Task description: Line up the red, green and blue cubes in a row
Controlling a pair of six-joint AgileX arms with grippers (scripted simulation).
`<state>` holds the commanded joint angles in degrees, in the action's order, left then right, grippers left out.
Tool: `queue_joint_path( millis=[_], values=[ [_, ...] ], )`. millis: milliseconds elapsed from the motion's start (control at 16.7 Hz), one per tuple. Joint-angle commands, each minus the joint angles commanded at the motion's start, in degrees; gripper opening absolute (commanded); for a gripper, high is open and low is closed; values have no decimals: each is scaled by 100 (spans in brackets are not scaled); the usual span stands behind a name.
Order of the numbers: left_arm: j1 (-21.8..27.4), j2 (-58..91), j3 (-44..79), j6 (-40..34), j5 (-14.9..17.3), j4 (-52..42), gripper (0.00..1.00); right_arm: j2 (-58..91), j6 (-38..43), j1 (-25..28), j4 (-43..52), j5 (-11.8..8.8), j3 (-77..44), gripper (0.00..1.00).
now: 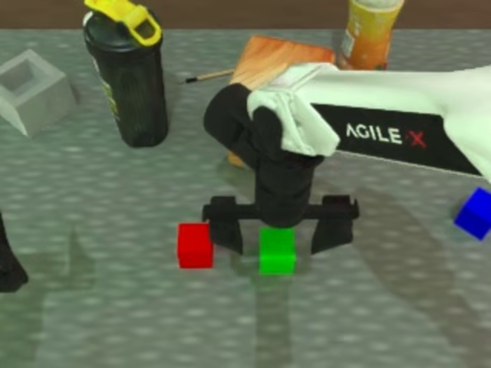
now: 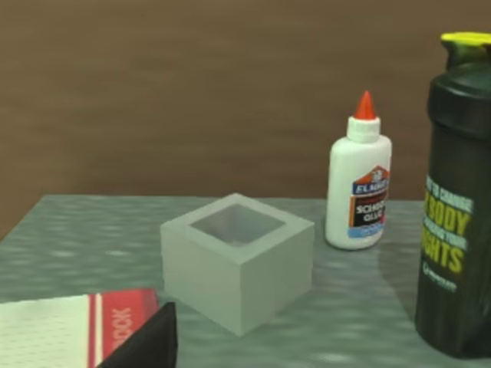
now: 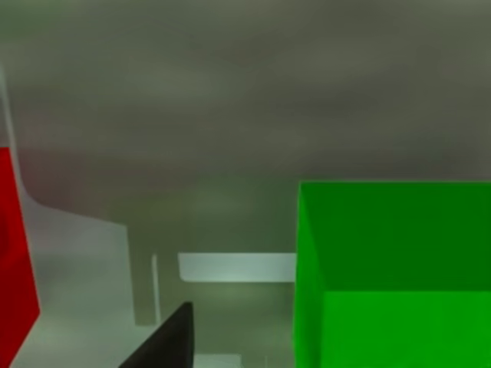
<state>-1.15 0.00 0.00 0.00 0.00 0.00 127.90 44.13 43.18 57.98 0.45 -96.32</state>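
AgileX right arm (image 1: 399, 115) reaching over a grey-green table (image 1: 115, 307), its gripper spread around a green cube.

The arm's black panel reads "AGILE X". A black shaker bottle (image 1: 129, 77) with a yellow lid, lettered "BODY", stands left rear beside a grey hollow block (image 1: 31, 88); the glue bottle (image 2: 359, 184) reads "ELMER'S SCHOOL GLUE". The right gripper (image 1: 278, 230) has its jaws wide open, straddling the green cube (image 1: 277, 251) without gripping it. The red cube (image 1: 195, 245) sits just left of it, edges parallel; the blue cube (image 1: 474, 214) lies well apart, right. The left gripper (image 1: 9, 264) is parked at the left edge, jaw state unclear.
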Motion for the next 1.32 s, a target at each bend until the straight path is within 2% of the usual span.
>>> queue_joint_path(
  millis=[360, 900, 1320],
  values=[
    [0, 0, 0, 0, 0, 0, 100, -15, 0, -5, 84, -1, -63, 100],
    [0, 0, 0, 0, 0, 0, 100, -326, -7, 41, 1393, -3, -1069, 100],
    [0, 0, 0, 0, 0, 0, 100, -323, -203, -73, 1389, -8, -1004, 100]
  ],
)
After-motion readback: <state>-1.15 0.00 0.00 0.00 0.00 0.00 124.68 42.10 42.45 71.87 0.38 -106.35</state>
